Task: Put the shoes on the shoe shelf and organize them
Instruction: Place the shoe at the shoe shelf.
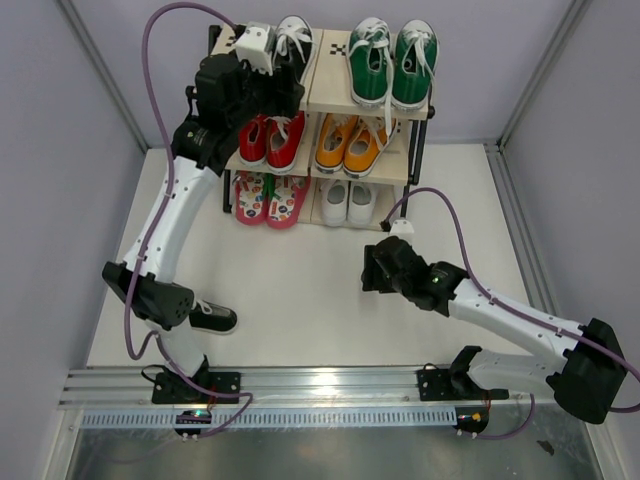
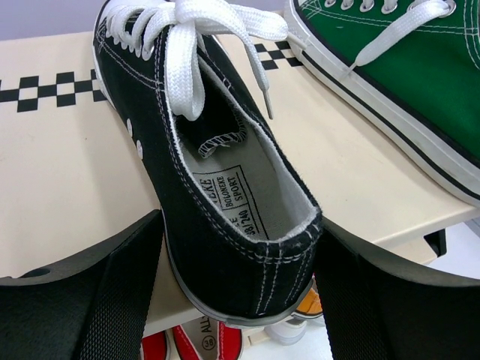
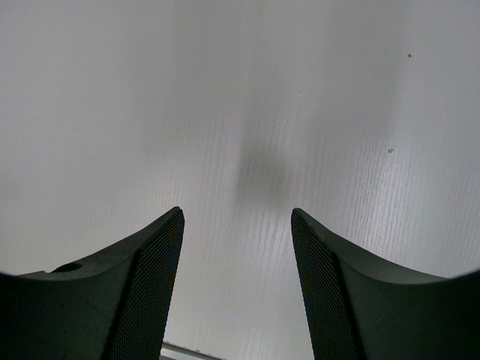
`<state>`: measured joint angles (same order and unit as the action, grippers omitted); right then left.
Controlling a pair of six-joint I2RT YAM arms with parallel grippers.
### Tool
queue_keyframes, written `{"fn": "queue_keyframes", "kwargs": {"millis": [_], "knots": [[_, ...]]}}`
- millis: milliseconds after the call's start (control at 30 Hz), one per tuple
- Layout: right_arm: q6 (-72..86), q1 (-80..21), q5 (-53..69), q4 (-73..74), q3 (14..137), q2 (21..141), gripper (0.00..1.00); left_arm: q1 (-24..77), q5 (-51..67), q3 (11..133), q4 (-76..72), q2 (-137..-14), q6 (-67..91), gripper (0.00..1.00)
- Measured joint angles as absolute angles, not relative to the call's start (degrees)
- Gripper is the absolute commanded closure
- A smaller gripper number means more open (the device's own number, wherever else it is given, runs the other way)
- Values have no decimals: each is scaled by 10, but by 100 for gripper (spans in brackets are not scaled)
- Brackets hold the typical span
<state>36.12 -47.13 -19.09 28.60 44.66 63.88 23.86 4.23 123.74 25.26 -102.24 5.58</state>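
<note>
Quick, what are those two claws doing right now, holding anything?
Left gripper: opening around the heel of the black sneaker, which rests on the shoe shelf.
Right gripper: open, holding nothing.

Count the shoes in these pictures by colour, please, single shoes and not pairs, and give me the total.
Green sneakers: 2
Black sneakers: 2
Red sneakers: 2
Orange sneakers: 2
Pink flip-flops: 2
White shoes: 2
Total: 12

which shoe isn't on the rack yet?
The black sneaker on the table beside the left arm. All others sit on the shoe shelf, including its mate, between the open fingers of the left gripper.
</note>
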Motion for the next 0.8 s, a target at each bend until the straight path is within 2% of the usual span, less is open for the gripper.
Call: {"fn": "queue_keyframes", "kwargs": {"millis": [567,667,733,800], "knots": [[361,-471,-195,289,447,639,36,239,18,1283,265,-1057,52,24],[361,-471,-196,290,447,639,36,239,16,1288,266,-1060,44,17],[362,-471,-196,291,447,639,36,239,13,1289,269,-1060,35,4],[362,-471,-197,291,447,640,36,238,11,1289,272,-1060,30,1]]}}
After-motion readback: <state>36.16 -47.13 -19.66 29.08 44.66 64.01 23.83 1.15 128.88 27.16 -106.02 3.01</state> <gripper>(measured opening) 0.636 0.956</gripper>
